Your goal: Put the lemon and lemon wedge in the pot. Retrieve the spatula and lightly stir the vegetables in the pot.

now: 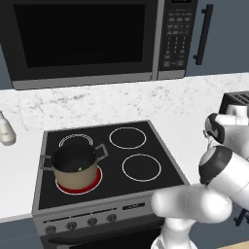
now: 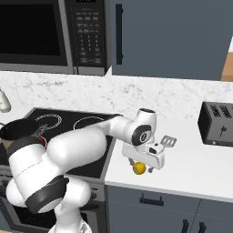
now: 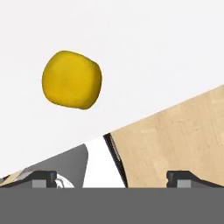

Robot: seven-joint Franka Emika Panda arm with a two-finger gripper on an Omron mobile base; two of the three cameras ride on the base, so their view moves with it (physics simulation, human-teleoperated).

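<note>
1. Two dark fingertips point(image 3: 43, 179) stand at the bottom of the hand view, far apart, with nothing between them: the gripper point(image 3: 111, 180) is wide open and holds nothing.
2. Beyond them, the lemon point(image 3: 72, 79) lies on the white counter point(image 3: 153, 43), up and to the left of the tips and clear of both.
3. From the right base view, the lemon point(image 2: 139, 168) sits near the counter's front edge, just below the gripper point(image 2: 141, 164), which hangs over it at the end of the white arm.
4. Just right of the hand and a little farther back lies the spatula point(image 2: 167, 141), its slotted grey head flat on the counter point(image 2: 191, 168).
5. Farther right stands a dark toaster point(image 2: 216, 123).
6. On the stove point(image 1: 146, 165), the pot point(image 1: 74, 167) sits on the near left burner, which glows red around its base.
7. Inside the pot a small green-yellow piece point(image 1: 80, 169) shows against the dark interior.
8. Above the stove hangs a microwave point(image 1: 92, 41); a pale bottle point(image 1: 6, 129) stands on the counter to the far left.
</note>
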